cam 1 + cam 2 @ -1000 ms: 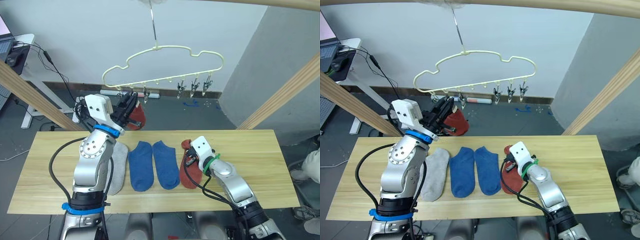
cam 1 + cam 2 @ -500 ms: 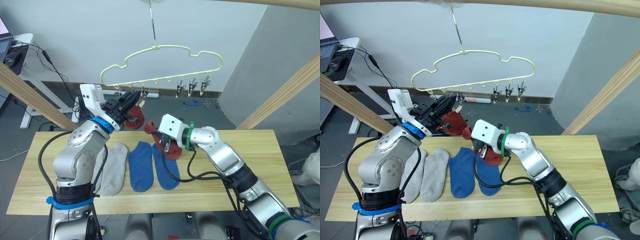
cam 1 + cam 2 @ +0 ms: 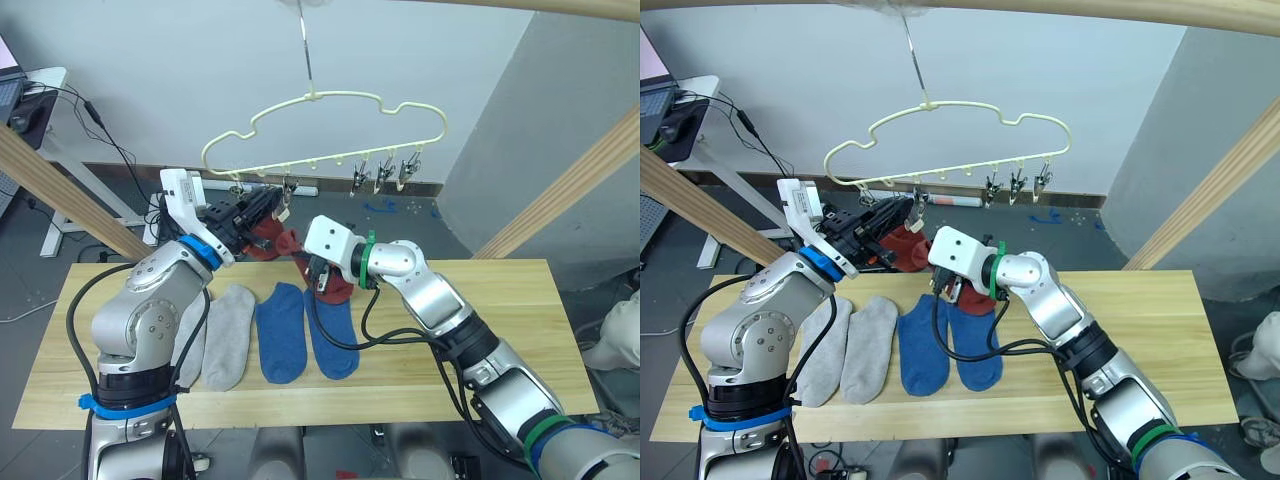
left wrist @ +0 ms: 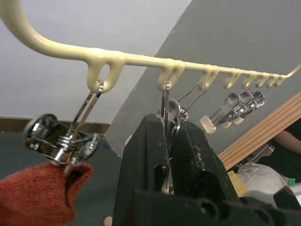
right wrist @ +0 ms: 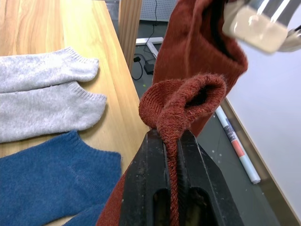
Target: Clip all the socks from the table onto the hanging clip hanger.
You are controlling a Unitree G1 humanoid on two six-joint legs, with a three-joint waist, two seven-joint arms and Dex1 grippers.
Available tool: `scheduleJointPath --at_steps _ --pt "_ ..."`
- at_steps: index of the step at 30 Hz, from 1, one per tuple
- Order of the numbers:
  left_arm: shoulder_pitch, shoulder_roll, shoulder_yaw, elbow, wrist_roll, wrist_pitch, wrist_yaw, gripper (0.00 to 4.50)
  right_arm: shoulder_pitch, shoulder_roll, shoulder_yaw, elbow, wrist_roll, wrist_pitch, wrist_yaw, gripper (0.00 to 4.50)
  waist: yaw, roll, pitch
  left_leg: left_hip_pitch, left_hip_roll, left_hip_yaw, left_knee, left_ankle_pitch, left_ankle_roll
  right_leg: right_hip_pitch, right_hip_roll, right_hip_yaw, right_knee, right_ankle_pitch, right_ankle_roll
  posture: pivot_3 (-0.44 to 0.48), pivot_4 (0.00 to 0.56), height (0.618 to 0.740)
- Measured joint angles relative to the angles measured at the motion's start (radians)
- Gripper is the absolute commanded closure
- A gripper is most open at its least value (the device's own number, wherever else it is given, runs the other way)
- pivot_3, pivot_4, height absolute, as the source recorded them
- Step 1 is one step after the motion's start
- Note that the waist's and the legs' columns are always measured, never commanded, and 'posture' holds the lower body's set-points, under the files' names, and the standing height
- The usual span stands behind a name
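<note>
Pinching a rust-red sock (image 5: 181,106) between its two black fingers, the right gripper (image 3: 316,281) holds it lifted above the table (image 3: 500,310), cuff end up, just below and beside the left end of the clip hanger (image 3: 330,120). The left gripper (image 4: 170,155) is raised to the hanger's row of clips, its fingers pressed together around one metal clip (image 4: 168,110) that hangs from a loop of the pale-yellow wire. Next to that clip, another clip (image 4: 59,141) already bites the edge of a second rust-red sock (image 3: 265,232), which hangs beside the left gripper. More clips (image 3: 385,172) dangle free toward the hanger's right end. The hanger's metal hook (image 3: 305,50) hangs from a wooden pole frame (image 3: 560,190). On the table lie two light grey socks (image 3: 850,345) side by side at the left and two royal blue socks (image 3: 945,345) just beside them, all flat with toes toward the robot.
</note>
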Motion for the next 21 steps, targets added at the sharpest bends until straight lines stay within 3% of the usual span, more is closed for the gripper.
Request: scheduleJointPath --at_steps 21 --pt "0.022 -0.006 -0.003 -0.018 -0.001 0.001 0.001 4.34 -0.067 0.050 -0.022 0.045 0.000 -0.019 -0.009 4.50 0.000 0.000 0.000 0.000 0.000 0.000 0.000 0.000 0.000 0.000 0.000 0.000 0.001 0.000 0.000 0.000 0.292 0.735"
